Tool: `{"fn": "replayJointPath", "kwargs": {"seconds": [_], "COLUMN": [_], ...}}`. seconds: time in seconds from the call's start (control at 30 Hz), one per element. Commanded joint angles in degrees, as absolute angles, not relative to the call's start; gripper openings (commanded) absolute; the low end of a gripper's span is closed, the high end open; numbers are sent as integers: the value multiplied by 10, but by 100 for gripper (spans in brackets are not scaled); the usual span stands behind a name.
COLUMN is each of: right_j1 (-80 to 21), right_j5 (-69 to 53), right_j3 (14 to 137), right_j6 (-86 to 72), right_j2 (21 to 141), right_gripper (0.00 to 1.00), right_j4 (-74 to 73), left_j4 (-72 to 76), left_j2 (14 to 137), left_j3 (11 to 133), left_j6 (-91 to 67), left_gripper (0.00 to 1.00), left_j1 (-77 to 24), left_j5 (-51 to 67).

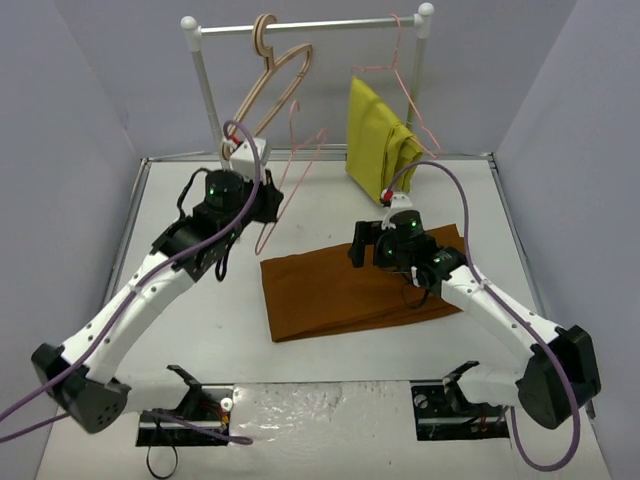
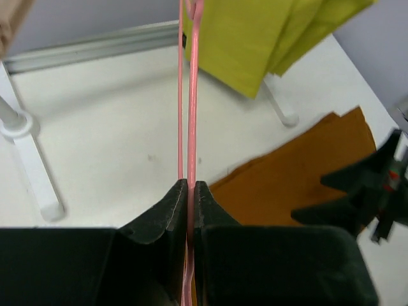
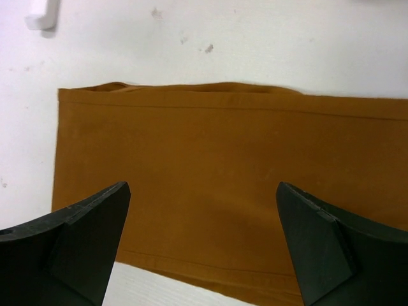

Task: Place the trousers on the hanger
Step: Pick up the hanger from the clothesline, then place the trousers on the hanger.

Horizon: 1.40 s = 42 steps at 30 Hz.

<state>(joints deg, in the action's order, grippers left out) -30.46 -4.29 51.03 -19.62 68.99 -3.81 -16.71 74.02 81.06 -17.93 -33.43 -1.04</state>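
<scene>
The rust-brown trousers [image 1: 350, 285] lie folded flat on the table; they also show in the left wrist view [image 2: 299, 178] and the right wrist view [image 3: 210, 159]. My left gripper [image 1: 266, 200] is shut on the thin pink wire hanger [image 1: 273, 222] and holds it upright above the table, left of the trousers. In the left wrist view the wire [image 2: 192, 95] runs up from between the closed jaws [image 2: 189, 185]. My right gripper [image 1: 366, 246] is open and empty, just above the trousers' right half, its jaws wide apart [image 3: 204, 191].
A white clothes rack [image 1: 310, 27] stands at the back with a beige wooden hanger [image 1: 270, 60] and a second pink hanger [image 1: 405, 70] carrying a mustard-yellow garment [image 1: 380, 140]. A rack leg and foot [image 2: 32, 166] stand at the left.
</scene>
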Motion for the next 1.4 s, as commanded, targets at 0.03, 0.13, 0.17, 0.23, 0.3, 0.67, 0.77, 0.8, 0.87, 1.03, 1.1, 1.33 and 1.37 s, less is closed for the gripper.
{"fn": "replayJointPath", "kwargs": {"seconds": [0.03, 0.13, 0.17, 0.23, 0.3, 0.67, 0.77, 0.8, 0.87, 1.03, 1.1, 1.33, 1.37], "right_j1": [-310, -303, -300, -281, -264, -137, -137, -154, -189, -339, -379, -500, -520], "right_j5": [-19, 5, 24, 61, 80, 170, 161, 159, 178, 174, 171, 122, 119], "right_j3": [462, 428, 423, 411, 400, 354, 376, 385, 406, 482, 505, 608, 617], "right_j6": [-238, -270, -288, -312, -351, -449, -430, -419, -378, -286, -255, -241, -241], "right_j2": [747, 794, 819, 844, 869, 827, 805, 799, 780, 771, 791, 934, 947], "right_gripper": [94, 93, 91, 89, 89, 89, 89, 89, 89, 85, 82, 69, 68], "right_j4": [38, 78, 89, 90, 88, -16, -22, -23, -23, -6, -6, -9, -9], "left_j4": [-175, -183, -181, -174, -173, -177, -164, -159, -144, -119, -113, -108, -108], "left_j2": [627, 571, 556, 514, 491, 423, 422, 425, 428, 431, 428, 405, 403], "left_j3": [726, 656, 616, 577, 524, 409, 389, 384, 368, 334, 318, 280, 277], "left_j6": [-210, -229, -236, -245, -260, -316, -327, -330, -344, -360, -363, -379, -380], "left_gripper": [2, 2, 2, 2, 2, 2, 2, 2, 2, 2, 2, 2, 2], "left_j1": [-352, -360, -369, -375, -380, -388, -388, -388, -390, -397, -396, -397, -397], "left_j5": [-48, -56, -62, -79, -90, -143, -148, -148, -148, -161, -166, -178, -178]}}
